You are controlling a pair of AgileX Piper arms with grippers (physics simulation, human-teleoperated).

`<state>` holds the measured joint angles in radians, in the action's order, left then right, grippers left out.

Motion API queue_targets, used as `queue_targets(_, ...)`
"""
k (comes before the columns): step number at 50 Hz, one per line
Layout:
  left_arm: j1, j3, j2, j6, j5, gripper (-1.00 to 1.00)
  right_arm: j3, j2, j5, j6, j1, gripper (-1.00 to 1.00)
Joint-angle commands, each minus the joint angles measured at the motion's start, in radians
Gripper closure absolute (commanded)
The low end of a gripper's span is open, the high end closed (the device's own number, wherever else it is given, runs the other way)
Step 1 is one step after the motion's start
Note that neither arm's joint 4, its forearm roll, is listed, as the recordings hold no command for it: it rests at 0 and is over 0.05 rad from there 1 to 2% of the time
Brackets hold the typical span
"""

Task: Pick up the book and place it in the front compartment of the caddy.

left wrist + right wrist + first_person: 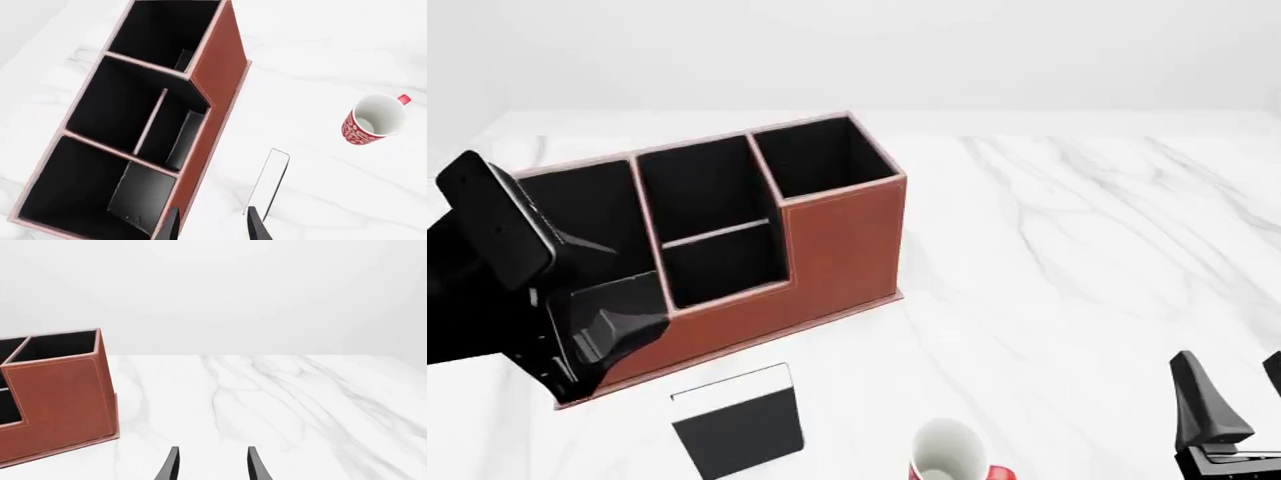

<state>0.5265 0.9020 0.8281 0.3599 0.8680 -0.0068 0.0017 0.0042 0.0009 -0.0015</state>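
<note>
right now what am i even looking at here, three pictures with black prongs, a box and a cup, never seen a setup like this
These are computer renders of two robot arms at a white marble table. The front view looks down from a fixed camera behind the arms. The other two come from a camera on each arm, just behind its gripper, so the black prongs are gripper fingers.

The left gripper hangs open above the table, beside the near wall of the caddy, a reddish-brown desk organiser with black compartments. The right gripper is open too, low over bare table.

On the table, nearer the camera than the caddy, stand a thin black book with a white edge and a red-patterned mug. Neither gripper holds anything.
</note>
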Motion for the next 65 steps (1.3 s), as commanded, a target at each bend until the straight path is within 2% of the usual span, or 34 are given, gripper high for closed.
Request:
queue_targets(1,0.051,0.020,0.051,0.013,0.071,-1.00,0.001,0.002,-0.003,0.000,0.000,-1.00)
queue_targets(4,0.077,0.036,0.064,-0.004,0.080,-1.00,0.001,0.002,-0.002,-0.001,0.000,-1.00)
queue_targets(6,0.061,0.029,0.076,0.025,0.090,-1.00,0.001,0.002,-0.002,0.000,0.000,-1.00)
queue_targets(11,0.107,0.034,0.111,0.015,0.108,-1.00,0.001,0.002,-0.002,0.000,0.000,-1.00)
queue_targets(12,0.089,0.041,0.117,0.027,0.110,-1.00,0.001,0.002,-0.003,0.000,0.000,-1.00)
queue_targets(16,0.133,0.051,0.156,0.016,0.129,-1.00,0.001,0.001,-0.003,0.000,0.000,-1.00)
queue_targets(22,0.151,0.065,0.182,0.029,0.137,-1.00,0.001,0.002,-0.003,-0.001,0.000,-1.00)
queue_targets(24,0.199,0.064,0.209,0.001,0.140,-1.00,0.001,0.002,-0.002,-0.001,0.000,-1.00)
queue_targets(26,0.203,0.065,0.216,-0.003,0.136,-1.00,0.001,0.002,-0.003,0.000,0.000,-1.00)
queue_targets(27,0.245,0.066,0.228,-0.033,0.139,-1.00,0.001,0.002,-0.003,0.000,0.000,-1.00)
queue_targets(29,0.199,0.057,0.237,0.009,0.132,-1.00,0.001,0.002,-0.003,0.000,0.000,-1.00)
queue_targets(33,0.255,0.061,0.260,-0.022,0.132,-1.00,0.001,0.002,-0.003,0.000,0.000,-1.00)
queue_targets(42,0.216,0.047,0.289,0.020,0.118,-1.00,0.001,0.002,-0.003,0.000,0.000,-1.00)
queue_targets(47,0.223,0.026,0.306,0.014,0.096,-1.00,0.001,0.002,-0.003,0.000,0.000,-1.00)
queue_targets(48,0.244,0.030,0.309,-0.007,0.095,-1.00,0.001,0.002,-0.003,0.000,0.000,-1.00)
queue_targets(51,0.221,0.014,0.315,0.012,0.083,-1.00,0.001,0.002,-0.003,0.000,0.000,-1.00)
queue_targets(52,0.256,0.021,0.315,-0.017,0.081,-1.00,0.001,0.002,-0.002,-0.001,0.000,-1.00)
queue_targets(53,0.256,0.021,0.315,-0.017,0.081,-1.00,0.001,0.002,-0.002,-0.001,0.000,-1.00)
queue_targets(56,0.220,-0.001,0.325,0.020,0.066,-1.00,0.001,0.002,-0.003,0.000,0.000,-1.00)
queue_targets(60,0.239,0.006,0.326,0.006,0.068,-1.00,0.001,0.002,-0.003,-0.001,0.000,-1.00)
queue_targets(65,0.223,0.001,0.332,0.020,0.063,-1.00,0.001,0.002,-0.003,0.000,0.000,-1.00)
